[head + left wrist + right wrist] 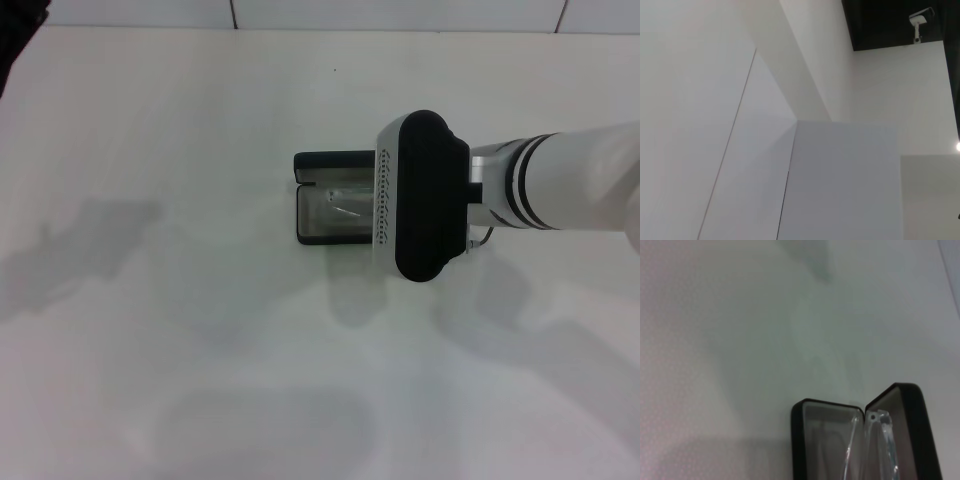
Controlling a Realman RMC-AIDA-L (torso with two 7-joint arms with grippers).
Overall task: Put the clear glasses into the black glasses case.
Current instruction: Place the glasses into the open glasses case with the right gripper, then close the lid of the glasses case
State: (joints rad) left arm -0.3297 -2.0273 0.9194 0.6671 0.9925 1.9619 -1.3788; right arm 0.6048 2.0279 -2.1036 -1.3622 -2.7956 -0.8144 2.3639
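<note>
The black glasses case lies open in the middle of the white table, its lid folded back on the far side. My right gripper holds the clear glasses in the open case, only partly visible. My right arm reaches in from the right, and its black-and-white wrist housing hangs over the case's right half, hiding the fingers. In the right wrist view the open black glasses case is close below, with the clear glasses standing along the hinge line. My left gripper is out of view.
The white table spreads on all sides of the case, with grey shadows on it. A tiled wall edge runs along the back. A dark shape sits at the far left corner. The left wrist view holds white walls and a dark ceiling with a small camera.
</note>
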